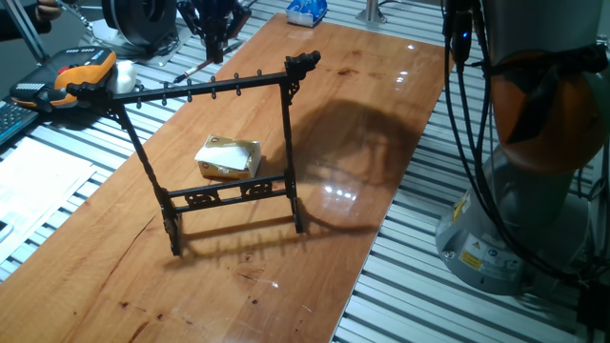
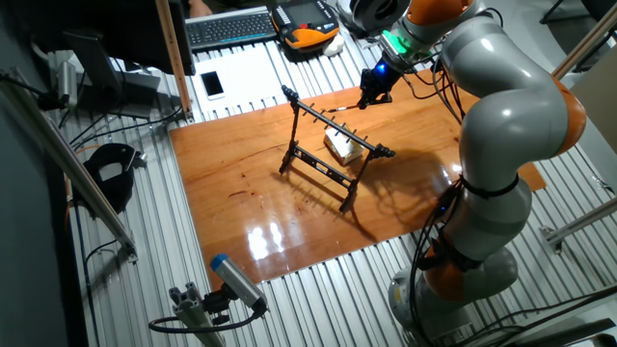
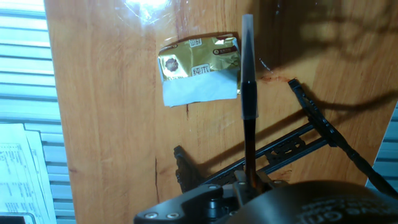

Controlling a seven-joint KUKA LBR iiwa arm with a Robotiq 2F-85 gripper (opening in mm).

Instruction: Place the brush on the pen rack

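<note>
In the hand view the brush (image 3: 249, 93) runs straight out from my gripper (image 3: 250, 182): a thin dark handle with a paler grey end pointing away from me. The jaws are shut around its middle. The pen rack (image 1: 219, 90) is a black frame with a pegged top bar, standing upright in the middle of the wooden table (image 1: 362, 124). My gripper (image 1: 217, 40) hangs above the table's far edge, behind the rack's top bar and apart from it. In the other fixed view the gripper (image 2: 372, 94) sits beyond the pen rack (image 2: 333, 120). Below the hand lies the pen rack (image 3: 311, 134).
A small yellowish block (image 1: 229, 157) lies on the table just behind the rack, also seen as the block (image 3: 199, 68) in the hand view. An orange device (image 1: 81, 71) and papers (image 1: 38, 191) sit off the table's left. The arm's base (image 1: 534, 143) stands at the right.
</note>
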